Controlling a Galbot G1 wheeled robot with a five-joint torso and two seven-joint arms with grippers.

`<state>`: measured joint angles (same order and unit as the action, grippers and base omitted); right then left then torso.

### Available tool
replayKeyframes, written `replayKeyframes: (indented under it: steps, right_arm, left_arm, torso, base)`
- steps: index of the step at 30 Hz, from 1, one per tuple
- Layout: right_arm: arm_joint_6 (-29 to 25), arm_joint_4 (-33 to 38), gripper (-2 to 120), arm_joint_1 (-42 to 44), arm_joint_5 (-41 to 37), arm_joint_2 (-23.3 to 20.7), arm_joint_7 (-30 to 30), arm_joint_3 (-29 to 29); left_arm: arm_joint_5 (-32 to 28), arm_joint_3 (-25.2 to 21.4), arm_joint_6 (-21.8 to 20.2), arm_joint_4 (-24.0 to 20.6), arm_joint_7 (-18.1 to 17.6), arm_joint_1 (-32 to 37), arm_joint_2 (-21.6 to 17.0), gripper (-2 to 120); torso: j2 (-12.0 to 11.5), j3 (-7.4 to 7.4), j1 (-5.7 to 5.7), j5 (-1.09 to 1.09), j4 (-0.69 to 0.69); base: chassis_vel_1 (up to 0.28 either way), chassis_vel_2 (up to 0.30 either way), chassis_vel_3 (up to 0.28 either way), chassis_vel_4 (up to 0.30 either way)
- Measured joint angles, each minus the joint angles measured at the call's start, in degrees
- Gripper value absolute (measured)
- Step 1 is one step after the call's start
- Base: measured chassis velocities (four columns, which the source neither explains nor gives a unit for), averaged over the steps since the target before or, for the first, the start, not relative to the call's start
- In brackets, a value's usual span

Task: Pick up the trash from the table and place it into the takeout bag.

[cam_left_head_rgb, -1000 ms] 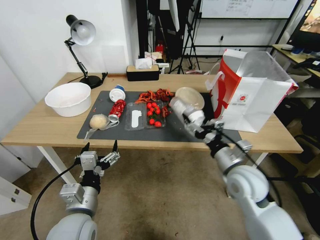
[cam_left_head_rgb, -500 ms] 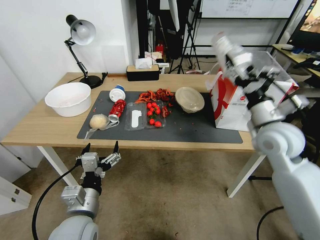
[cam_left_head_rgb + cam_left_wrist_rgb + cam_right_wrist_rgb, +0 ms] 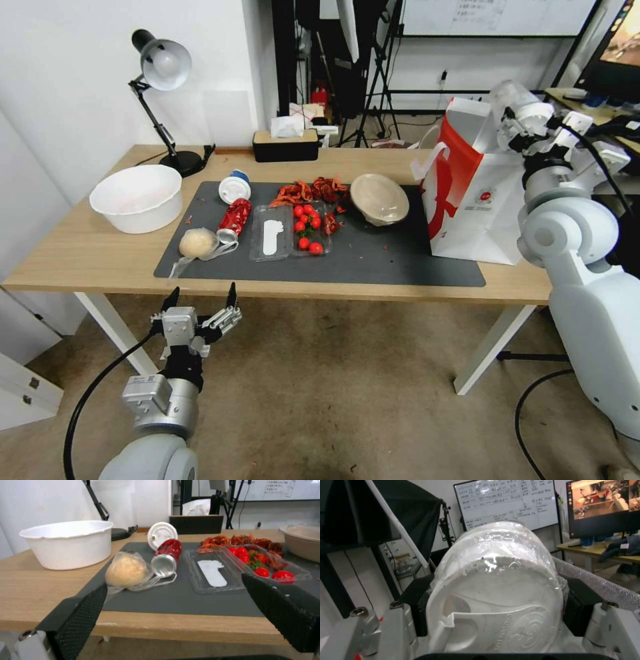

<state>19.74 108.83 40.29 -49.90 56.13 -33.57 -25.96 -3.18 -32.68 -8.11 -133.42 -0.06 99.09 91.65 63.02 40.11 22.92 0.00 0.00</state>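
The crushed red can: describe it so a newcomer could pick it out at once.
On the table, look at the dark grey mat's left end. The crushed red can lies on its side between the white-lidded blue cup and the plastic-wrapped beige lump. It alone is shiny red metal with a silver end.

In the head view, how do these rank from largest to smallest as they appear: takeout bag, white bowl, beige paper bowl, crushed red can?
1. takeout bag
2. white bowl
3. beige paper bowl
4. crushed red can

All sit at a similar depth, so nearness hardly affects this order.
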Motion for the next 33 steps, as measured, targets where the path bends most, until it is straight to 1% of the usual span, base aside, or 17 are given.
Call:
replayKeyframes:
  steps: [1,2,3,5,7,9,12,14,15,16,19,22,23,24,25,27,33]
  right_arm:
    - [0.2,0.1,72,0.1,0.0,0.1,0.0,0.0]
    - [0.4,0.2,79,0.4,0.0,0.1,0.0,0.0]
    - [0.4,0.2,79,0.4,0.0,0.1,0.0,0.0]
    - [0.6,0.4,91,0.8,0.0,0.1,0.1,-0.2]
    - [0.7,0.5,93,0.9,0.0,0.1,0.1,-0.4]
    - [0.7,0.6,100,1.1,0.0,0.1,0.2,-0.8]
    - [0.5,0.9,100,1.1,-0.2,0.0,0.3,-1.1]
    - [-2.0,1.6,100,1.3,-2.0,-0.2,2.3,-1.7]
    - [-2.0,1.6,100,1.3,-2.0,-0.2,2.3,-1.7]
    - [-3.7,2.1,100,1.5,-3.0,-0.3,4.3,-2.0]
    - [-5.2,2.7,100,1.9,-3.9,-0.4,6.3,-2.2]
    - [-8.3,4.3,100,3.2,-5.6,-0.8,11.3,-2.5]
    - [-10.4,5.9,100,4.7,-6.4,-1.0,15.3,-2.6]
    - [-10.4,5.9,100,4.7,-6.4,-1.0,15.3,-2.6]
    - [-12.0,7.3,100,6.2,-6.6,-1.1,18.3,-2.6]
    - [-13.4,8.8,100,8.0,-6.6,-1.2,21.2,-2.6]
    - [-14.9,10.9,100,10.8,-5.5,-1.2,24.5,-2.6]
  left_arm:
    - [0.0,0.0,0.0,0.0,0.0,0.0,0.0,100]
    - [0.1,0.0,0.1,0.0,0.0,0.0,0.0,100]
    - [0.1,0.0,0.1,0.0,0.0,0.0,0.0,100]
    - [0.2,0.0,0.1,0.1,0.0,0.0,0.1,100]
    - [0.2,0.0,0.1,0.1,0.0,0.0,0.0,100]
    - [0.2,0.0,0.1,0.1,0.0,0.0,0.0,100]
    - [0.2,0.0,0.1,0.1,0.0,0.0,0.0,100]
    - [0.2,0.1,0.1,0.1,0.0,0.0,-0.1,100]
    - [0.2,0.1,0.1,0.1,0.0,0.0,-0.1,100]
    - [0.2,0.1,0.1,0.1,0.1,0.0,-0.1,100]
    - [0.2,0.1,0.1,0.1,0.1,0.0,-0.1,100]
    - [0.2,0.1,0.1,0.1,0.1,-0.1,-0.1,100]
    - [0.2,0.1,0.1,0.2,0.1,-0.1,-0.1,100]
    - [0.2,0.1,0.1,0.2,0.1,-0.1,-0.1,100]
    - [0.2,0.1,0.1,0.2,0.1,-0.2,-0.2,100]
    - [0.1,0.1,0.2,0.3,0.1,-0.3,-0.3,100]
    - [0.1,0.1,0.2,0.4,0.1,-0.3,-0.3,100]
  torso:
    - [0.0,0.00,0.00,0.00,0.00]
    - [0.0,0.00,0.00,0.00,0.00]
    - [0.0,0.00,0.00,0.00,0.00]
    - [0.0,0.00,0.00,0.00,0.00]
    - [0.0,0.00,0.00,0.00,0.00]
    - [0.0,0.00,0.00,0.00,0.00]
    - [0.0,0.00,0.00,0.01,0.00]
    - [0.0,0.00,0.00,0.00,0.00]
    - [0.0,0.00,0.00,0.00,0.00]
    - [0.0,0.00,0.00,0.01,0.00]
    - [0.0,0.00,0.00,0.00,0.01]
    - [0.0,-0.01,0.00,-0.01,0.01]
    - [0.0,-0.01,0.00,0.00,0.01]
    - [0.0,-0.01,0.00,0.00,0.01]
    - [0.0,-0.01,0.00,-0.01,0.01]
    - [0.0,-0.01,0.00,-0.01,0.00]
    - [0.0,-0.01,0.00,0.00,0.00]
  base:
    - [0.000,0.000,0.000,0.000]
    - [0.000,0.000,0.000,0.000]
    - [0.000,0.000,0.000,0.000]
    - [0.000,0.000,0.000,0.000]
    - [0.000,0.000,0.000,0.000]
    - [0.000,0.000,0.000,0.000]
    - [0.000,0.000,0.000,0.000]
    - [0.000,0.000,0.000,0.000]
    - [0.000,0.000,0.000,0.000]
    - [0.000,0.000,0.000,0.000]
    - [0.000,0.000,0.000,0.000]
    - [0.000,0.000,0.000,0.000]
    - [0.000,0.000,0.000,0.000]
    - [0.000,0.000,0.000,0.000]
    - [0.000,0.000,0.000,0.000]
    - [0.000,0.000,0.000,0.000]
    - [0.000,0.000,0.000,0.000]
